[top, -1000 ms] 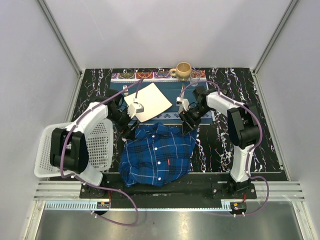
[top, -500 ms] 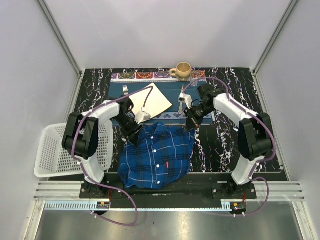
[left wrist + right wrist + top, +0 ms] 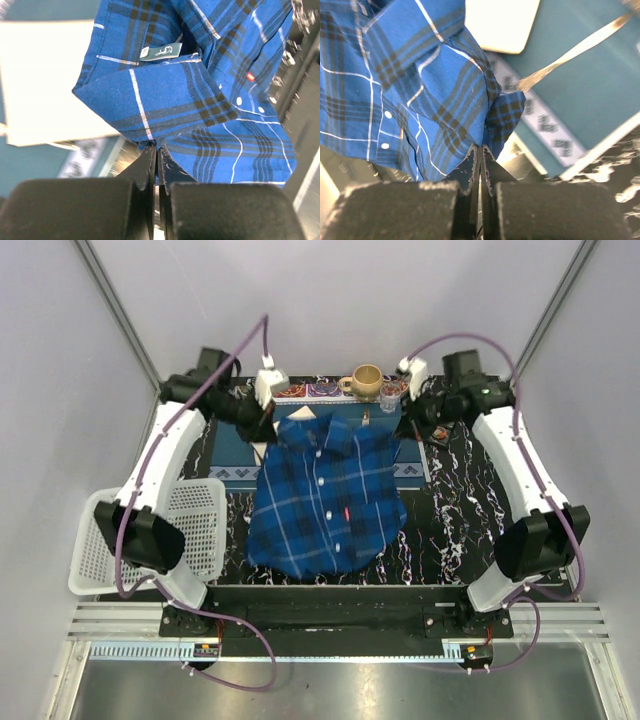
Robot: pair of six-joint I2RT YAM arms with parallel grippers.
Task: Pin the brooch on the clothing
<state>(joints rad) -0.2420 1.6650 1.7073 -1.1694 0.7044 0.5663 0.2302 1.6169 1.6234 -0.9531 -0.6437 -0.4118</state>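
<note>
Both pincers are pressed together on cloth. The left gripper [image 3: 156, 150] has its fingertips nipped onto a folded edge of the plaid shirt [image 3: 325, 495] near the collar, on the shirt's left as seen from above. The right gripper [image 3: 480, 151] pinches the matching edge on the other side, with no gap showing between its jaws.

Held between them, the shirt is spread flat and front up, its white buttons running down the middle. Its long axis runs from far to near: the collar is at the back, just in front of the tan cup [image 3: 366, 379], and the hem points towards the arm bases. It lies between the two grippers, each at an upper corner. A white basket [image 3: 108, 562] sits well to the left.
</note>
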